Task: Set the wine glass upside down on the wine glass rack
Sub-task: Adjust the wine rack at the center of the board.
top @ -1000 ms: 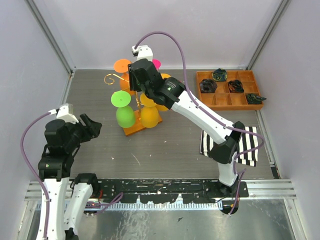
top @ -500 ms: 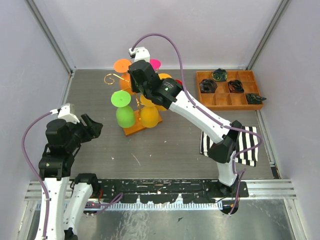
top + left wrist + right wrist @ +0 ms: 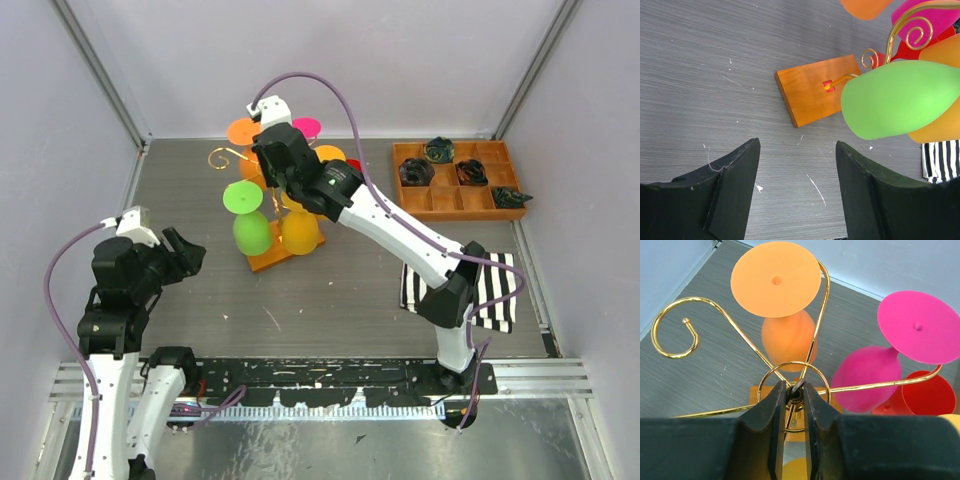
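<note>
The wine glass rack (image 3: 272,258) stands mid-table, its gold wire arms (image 3: 795,362) spreading from a slim post over the orange-brown base (image 3: 820,90). Several coloured wine glasses hang on it upside down: orange (image 3: 777,272), pink (image 3: 917,327), red (image 3: 922,392), green (image 3: 249,232) and yellow (image 3: 299,232). My right gripper (image 3: 795,390) comes down on the rack from above, and its jaws are shut on the dark top of the post inside the gold ring. My left gripper (image 3: 797,190) hovers open over bare table left of the rack, holding nothing, with the green glass (image 3: 900,100) ahead of it.
A compartmented wooden tray (image 3: 450,200) holding dark items sits at the back right. A black-and-white striped cloth (image 3: 500,290) lies under the right arm's elbow. Grey walls close in the table on the left, right and back.
My right gripper has stayed over the rack's top and its jaws have closed onto the post. The left arm has not moved.
</note>
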